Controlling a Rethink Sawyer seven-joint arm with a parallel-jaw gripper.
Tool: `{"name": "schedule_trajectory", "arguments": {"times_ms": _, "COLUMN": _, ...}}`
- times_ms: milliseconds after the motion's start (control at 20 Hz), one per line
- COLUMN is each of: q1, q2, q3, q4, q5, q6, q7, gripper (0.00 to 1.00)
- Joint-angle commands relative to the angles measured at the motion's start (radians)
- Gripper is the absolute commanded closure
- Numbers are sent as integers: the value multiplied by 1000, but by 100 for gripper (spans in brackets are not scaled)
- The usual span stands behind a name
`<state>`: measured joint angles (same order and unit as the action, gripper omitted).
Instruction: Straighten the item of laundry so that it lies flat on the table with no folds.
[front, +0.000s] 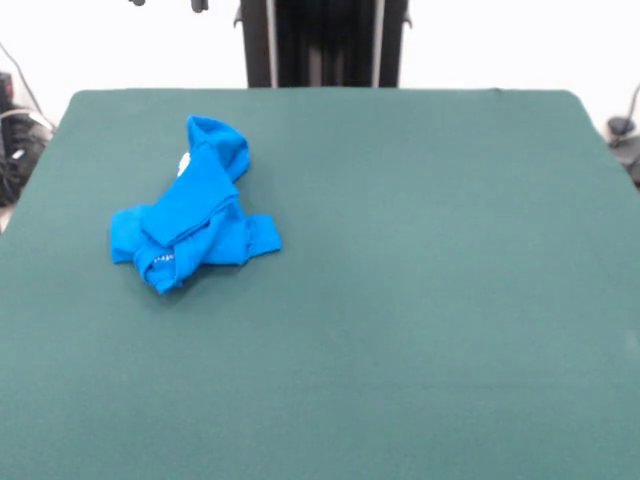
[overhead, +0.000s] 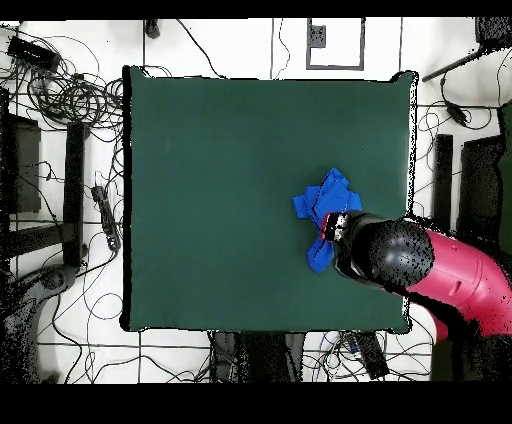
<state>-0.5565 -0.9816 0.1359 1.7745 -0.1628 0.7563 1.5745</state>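
The item of laundry (front: 190, 215) is a bright blue shirt lying crumpled in a folded heap on the dark green table (front: 400, 300), towards its far left in the front view. A speck of white print shows at one fold. Only the two dark tips of my gripper (front: 168, 4) show at the top edge, high above the shirt, apart, with nothing between them. In the overhead view the shirt (overhead: 325, 205) lies near the table's (overhead: 220, 180) right edge. The arm's black and red head (overhead: 385, 252) hangs over the shirt's lower right part and hides it.
Green table surface stretches wide to the right of and in front of the shirt in the front view. Cables and dark equipment (overhead: 70, 150) lie on the floor around the table. The black pedestal (front: 322, 42) stands behind the far edge.
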Motion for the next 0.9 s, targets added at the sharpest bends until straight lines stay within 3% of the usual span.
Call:
{"name": "schedule_trajectory", "arguments": {"times_ms": 50, "q1": -133, "q2": -56, "q3": 155, "q4": 109, "q5": 59, "q6": 2, "q7": -218, "gripper": 0}}
{"name": "schedule_trajectory", "arguments": {"times_ms": 400, "q1": -173, "q2": -38, "q3": 196, "q4": 91, "q5": 0, "q6": 30, "q7": -201, "gripper": 0}}
{"name": "schedule_trajectory", "arguments": {"times_ms": 900, "q1": -171, "q2": 90, "q3": 223, "q4": 97, "q5": -81, "q6": -107, "q7": -108, "gripper": 0}}
